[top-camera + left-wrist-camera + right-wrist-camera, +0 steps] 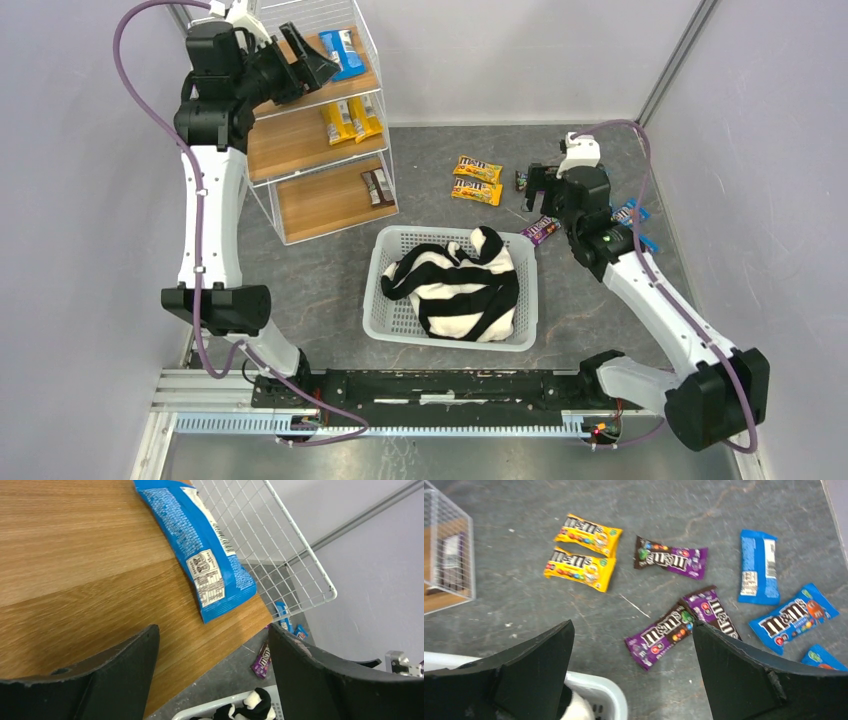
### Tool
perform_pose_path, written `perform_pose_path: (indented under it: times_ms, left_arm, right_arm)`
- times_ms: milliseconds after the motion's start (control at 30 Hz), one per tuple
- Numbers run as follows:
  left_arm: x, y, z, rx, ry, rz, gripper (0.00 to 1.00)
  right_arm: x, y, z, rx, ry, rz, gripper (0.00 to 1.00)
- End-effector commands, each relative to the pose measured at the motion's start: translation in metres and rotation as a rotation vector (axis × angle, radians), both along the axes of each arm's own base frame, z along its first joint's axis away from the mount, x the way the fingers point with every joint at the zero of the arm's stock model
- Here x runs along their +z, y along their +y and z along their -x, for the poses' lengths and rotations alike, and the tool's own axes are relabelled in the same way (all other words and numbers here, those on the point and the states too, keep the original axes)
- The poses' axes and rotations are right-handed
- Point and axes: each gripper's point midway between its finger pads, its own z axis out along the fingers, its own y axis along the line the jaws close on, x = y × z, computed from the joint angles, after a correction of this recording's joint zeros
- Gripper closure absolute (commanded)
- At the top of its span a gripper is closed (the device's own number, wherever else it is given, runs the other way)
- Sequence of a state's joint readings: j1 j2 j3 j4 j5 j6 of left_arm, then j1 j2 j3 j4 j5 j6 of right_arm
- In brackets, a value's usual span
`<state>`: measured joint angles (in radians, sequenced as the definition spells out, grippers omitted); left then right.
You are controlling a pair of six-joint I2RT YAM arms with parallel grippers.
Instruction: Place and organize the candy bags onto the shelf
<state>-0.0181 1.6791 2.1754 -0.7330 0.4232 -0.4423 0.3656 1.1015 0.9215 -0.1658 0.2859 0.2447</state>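
The shelf (300, 145) stands at the far left. A blue candy bag (205, 550) lies flat on its top board, yellow bags (352, 120) on the middle board and a brown one (377, 186) on the bottom. My left gripper (212, 630) hovers open over the top board, just short of the blue bag, holding nothing. My right gripper (633, 625) hangs open and empty above loose bags on the table: two yellow (580, 568), three purple (661, 635) and three blue (758, 567).
A white lattice basket (385, 300) holding a black-and-white striped cloth (455, 285) sits mid-table, close beside the right gripper. White wire mesh (270, 540) walls the shelf's sides. Grey walls close the scene at the back and right.
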Motion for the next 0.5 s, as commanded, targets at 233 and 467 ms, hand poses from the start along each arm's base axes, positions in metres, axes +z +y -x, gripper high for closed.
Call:
perform_pose_path:
  times_ms: [233, 467]
  left_arm:
    - [0.011, -0.017, 0.035, -0.095, -0.035, 0.009, 0.16]
    - [-0.002, -0.082, 0.089, -0.29, -0.058, -0.007, 0.12]
  right_arm:
    - [-0.018, -0.073, -0.04, -0.159, 0.068, -0.01, 0.05]
    - [-0.056, -0.133, -0.067, -0.281, 0.168, -0.018, 0.06]
